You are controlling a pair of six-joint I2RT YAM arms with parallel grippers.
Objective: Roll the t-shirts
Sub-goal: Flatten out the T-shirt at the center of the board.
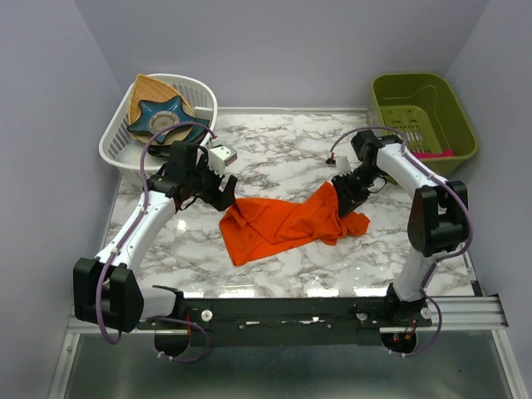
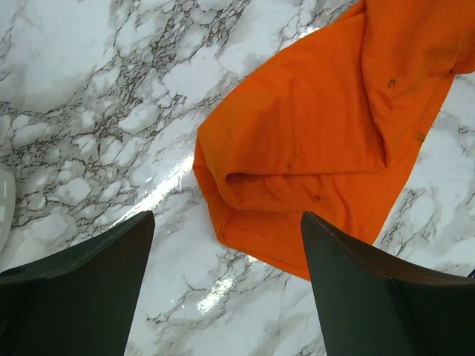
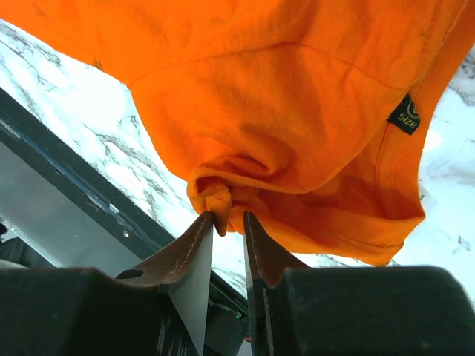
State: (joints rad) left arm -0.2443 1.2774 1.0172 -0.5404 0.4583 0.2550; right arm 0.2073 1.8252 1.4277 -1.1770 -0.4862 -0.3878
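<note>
The bright orange t-shirt (image 1: 283, 224) lies crumpled across the middle of the marble table, its right end lifted. My right gripper (image 1: 342, 198) is closing on a bunched fold of that end; in the right wrist view the fold sits between the fingertips of the gripper (image 3: 228, 216), and the t-shirt (image 3: 282, 111) hangs with a small black size label showing. My left gripper (image 1: 218, 189) is open and empty, well above the table at the shirt's left edge. In the left wrist view its gripper (image 2: 226, 222) spans bare marble beside the t-shirt's (image 2: 334, 126) folded corner.
A white basket (image 1: 116, 154) at the back left holds a tan woven fan piece (image 1: 154, 90) and a blue star-shaped item (image 1: 162, 115). A green bin (image 1: 461, 116) at the back right holds a small pink item (image 1: 436, 154). A metal rail (image 1: 332, 312) runs along the near edge.
</note>
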